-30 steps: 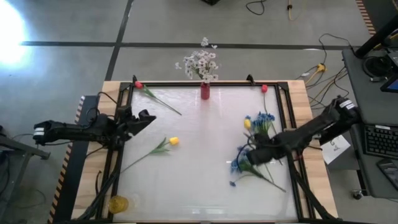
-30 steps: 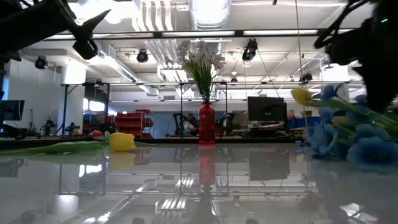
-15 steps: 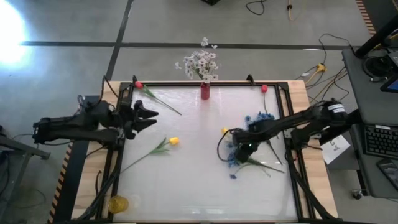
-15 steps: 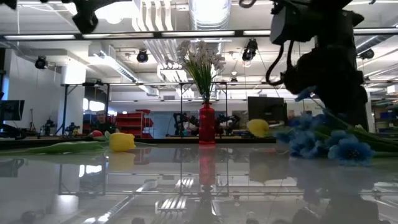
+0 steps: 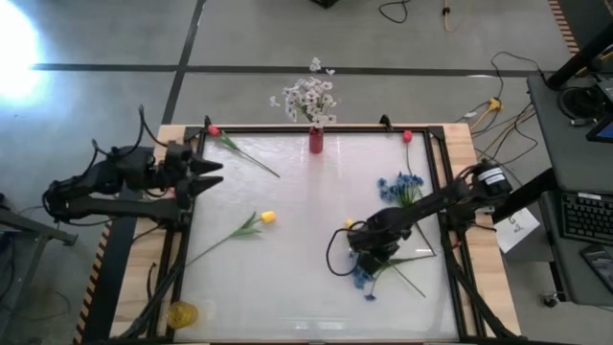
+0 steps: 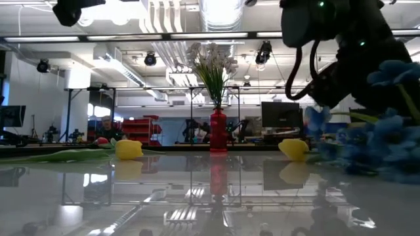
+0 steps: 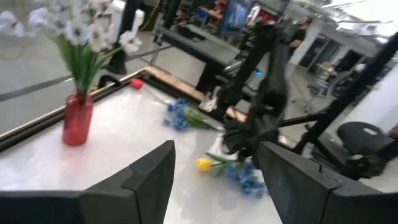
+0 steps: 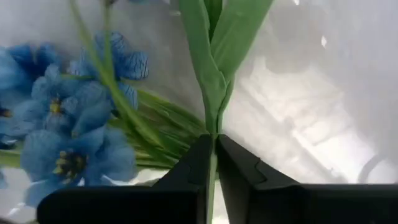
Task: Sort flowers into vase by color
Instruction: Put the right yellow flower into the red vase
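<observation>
My right gripper (image 5: 360, 251) (image 8: 213, 142) is low over the table's right half, shut on a green leafy stem. A yellow bud (image 5: 349, 224) (image 6: 293, 148) shows just beyond it. A blue flower (image 5: 364, 278) (image 8: 62, 134) lies right beside the fingers, and a second blue cluster (image 5: 400, 187) lies farther right. My left gripper (image 5: 206, 175) (image 7: 214, 180) hovers open by the left edge, touching nothing. A red vase (image 5: 316, 142) (image 6: 218, 131) at the far edge holds white sprays (image 5: 308, 96). Another yellow flower (image 5: 266, 218) lies flat left of centre. Two pink buds (image 5: 213, 130) (image 5: 407, 136) lie near the far corners. My right gripper pinches the green stem (image 8: 213, 127) between its two fingers, just below where the long leaves fork. The fingers lie along the stem's line. The bud end is outside the wrist view. Whether the flower is lifted clear of the table I cannot tell.
A black frame (image 5: 287, 129) rims the glossy white table. A yellowish vase (image 5: 182, 312) sits at the near-left corner. Cables loop by the right arm (image 5: 460, 196). Room lies open in the table's middle and near half.
My right gripper has moved left and then toward the near edge, staying shut. The yellow bud and one blue flower have gone with it across the table, while the other blue cluster stayed. My left gripper has drawn back toward the left edge and risen.
</observation>
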{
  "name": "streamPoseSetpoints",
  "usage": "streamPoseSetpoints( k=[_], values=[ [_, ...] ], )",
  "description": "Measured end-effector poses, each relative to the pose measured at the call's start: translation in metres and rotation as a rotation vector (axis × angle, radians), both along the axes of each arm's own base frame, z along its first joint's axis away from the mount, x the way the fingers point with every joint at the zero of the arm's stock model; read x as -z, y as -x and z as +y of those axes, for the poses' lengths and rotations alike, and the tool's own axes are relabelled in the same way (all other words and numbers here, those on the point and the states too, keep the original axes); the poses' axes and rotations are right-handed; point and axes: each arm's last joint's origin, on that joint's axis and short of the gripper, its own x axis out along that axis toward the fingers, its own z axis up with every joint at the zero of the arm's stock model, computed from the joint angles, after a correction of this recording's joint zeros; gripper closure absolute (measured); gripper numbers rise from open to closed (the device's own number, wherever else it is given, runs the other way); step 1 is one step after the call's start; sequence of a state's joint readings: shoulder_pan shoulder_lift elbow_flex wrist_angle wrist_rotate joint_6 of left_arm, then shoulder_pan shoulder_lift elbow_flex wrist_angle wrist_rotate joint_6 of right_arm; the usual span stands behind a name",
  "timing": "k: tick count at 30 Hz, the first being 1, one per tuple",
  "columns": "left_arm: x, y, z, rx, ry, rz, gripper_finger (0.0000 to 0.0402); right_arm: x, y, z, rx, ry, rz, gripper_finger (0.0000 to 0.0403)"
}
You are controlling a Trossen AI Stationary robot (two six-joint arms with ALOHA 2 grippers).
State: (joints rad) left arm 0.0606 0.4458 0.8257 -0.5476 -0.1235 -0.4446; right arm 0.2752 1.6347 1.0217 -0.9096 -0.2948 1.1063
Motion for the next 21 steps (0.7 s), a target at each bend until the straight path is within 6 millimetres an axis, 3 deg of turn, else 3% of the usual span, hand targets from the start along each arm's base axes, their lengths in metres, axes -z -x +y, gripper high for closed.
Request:
streamPoseSetpoints(
  k=[6, 11, 15, 21],
  values=[
    [0.017, -0.01, 0.001, -0.027, -0.002, 0.012, 0.018, -0.018, 0.007, 0.019, 0.14, -0.005, -0.002, 0.0288],
    [0.025, -0.014, 0.002, -0.028, 0.006, 0.01, 0.018, -0.029, 0.024, 0.037, 0.133, -0.015, -0.015, 0.023],
    [0.028, -0.015, 0.002, -0.03, 0.022, 0.014, 0.018, -0.027, 0.04, 0.047, 0.089, 0.036, 0.02, 0.0225],
    [0.027, -0.015, 0.002, -0.03, 0.024, 0.008, 0.018, -0.012, 0.052, 0.05, 0.037, 0.079, 0.087, 0.0252]
  ],
)
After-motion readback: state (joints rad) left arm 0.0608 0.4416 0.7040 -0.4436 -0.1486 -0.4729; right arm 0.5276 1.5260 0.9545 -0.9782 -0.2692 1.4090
